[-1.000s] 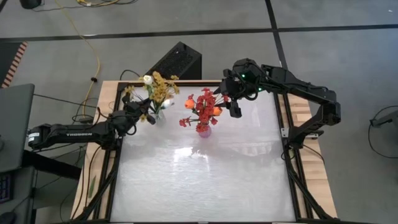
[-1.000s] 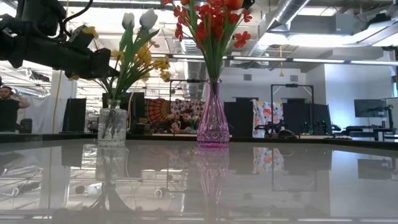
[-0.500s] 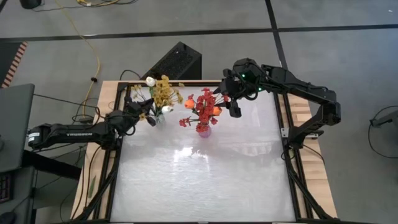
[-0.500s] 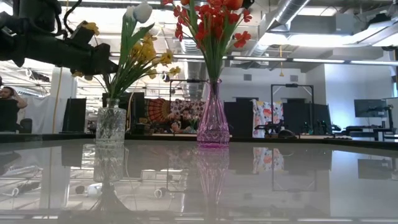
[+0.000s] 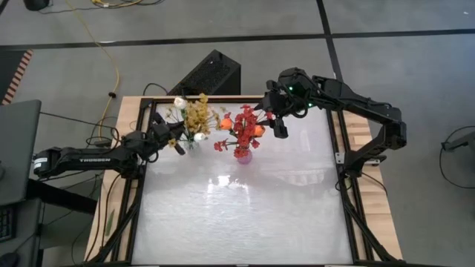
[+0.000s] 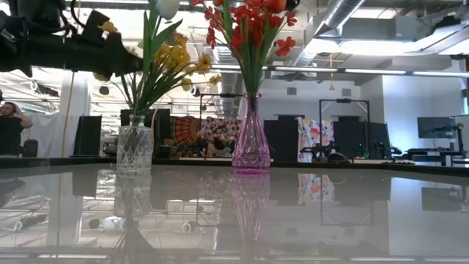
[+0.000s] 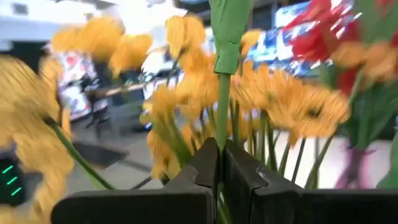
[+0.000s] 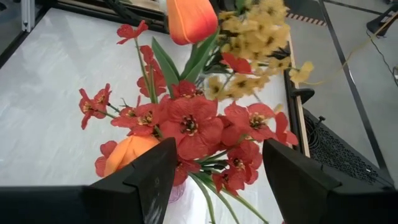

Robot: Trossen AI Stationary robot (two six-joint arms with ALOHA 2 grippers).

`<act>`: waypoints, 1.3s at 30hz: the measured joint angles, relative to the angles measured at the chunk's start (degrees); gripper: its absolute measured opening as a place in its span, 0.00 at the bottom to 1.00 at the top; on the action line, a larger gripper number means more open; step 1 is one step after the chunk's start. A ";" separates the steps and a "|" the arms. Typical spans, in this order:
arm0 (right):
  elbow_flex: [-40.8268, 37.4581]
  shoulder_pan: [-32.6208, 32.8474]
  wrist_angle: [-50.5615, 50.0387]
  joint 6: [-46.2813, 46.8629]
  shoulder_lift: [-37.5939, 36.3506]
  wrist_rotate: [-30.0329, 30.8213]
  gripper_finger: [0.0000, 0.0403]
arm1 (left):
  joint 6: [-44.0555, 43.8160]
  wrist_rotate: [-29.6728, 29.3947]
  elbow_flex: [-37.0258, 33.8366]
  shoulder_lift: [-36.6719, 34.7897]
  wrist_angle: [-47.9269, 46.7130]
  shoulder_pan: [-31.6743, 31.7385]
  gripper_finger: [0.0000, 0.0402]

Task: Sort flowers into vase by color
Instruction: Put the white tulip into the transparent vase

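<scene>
Now left gripper (image 7: pixel 221 163) pinches green stem (image 7: pixel 222 112); right gripper (image 8: pixel 214 165) spread.

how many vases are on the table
2. A clear glass vase stands near the table's back left with the yellow flowers, and a pink vase just to its right holds the red flowers. None seem hidden.

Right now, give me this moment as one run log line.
left tool: shut on green stem | right tool: open above red flowers | pink vase: upright
</scene>
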 joint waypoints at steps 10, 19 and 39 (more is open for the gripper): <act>0.00 -0.43 -0.02 -0.29 0.00 0.00 0.66 | 0.12 3.60 0.07 -0.02 5.24 0.00 0.00; 0.00 -0.42 -0.09 -0.51 0.00 0.00 0.66 | 2.28 2.23 0.15 -0.04 13.11 0.02 0.00; 0.00 -0.40 -0.46 -1.51 0.00 -0.02 0.66 | 0.49 -1.54 5.13 -10.00 7.98 0.04 0.00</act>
